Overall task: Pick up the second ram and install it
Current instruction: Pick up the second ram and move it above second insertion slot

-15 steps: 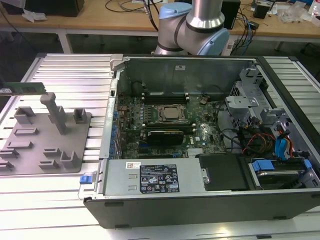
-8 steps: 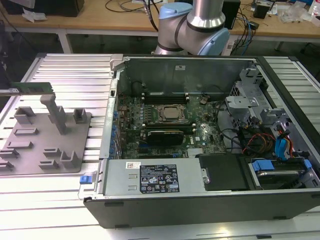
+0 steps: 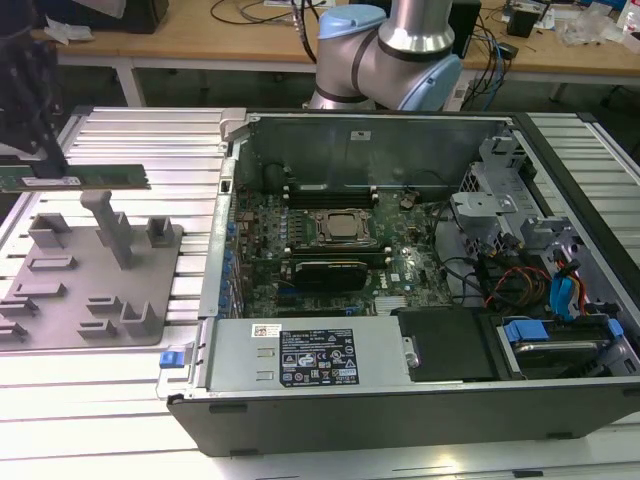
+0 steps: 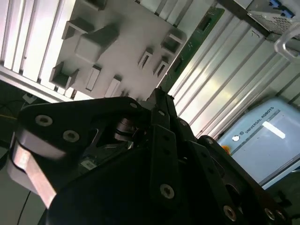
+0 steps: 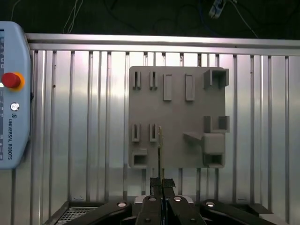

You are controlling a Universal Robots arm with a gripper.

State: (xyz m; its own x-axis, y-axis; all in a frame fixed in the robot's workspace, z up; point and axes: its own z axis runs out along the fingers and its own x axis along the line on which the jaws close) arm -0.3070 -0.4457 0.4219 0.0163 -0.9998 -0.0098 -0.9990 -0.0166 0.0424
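Gripper clamped on the second ram, held level above the grey holder tray.

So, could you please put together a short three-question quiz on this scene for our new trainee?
1. True or false: the second ram is already seated in a motherboard slot.
2. The gripper holds the ram above which item? A) the grey fixture plate B) the CPU socket C) the power supply
3. Fill in: the side of the computer case facing up is ____.

Key: 1 false; 2 A; 3 open.
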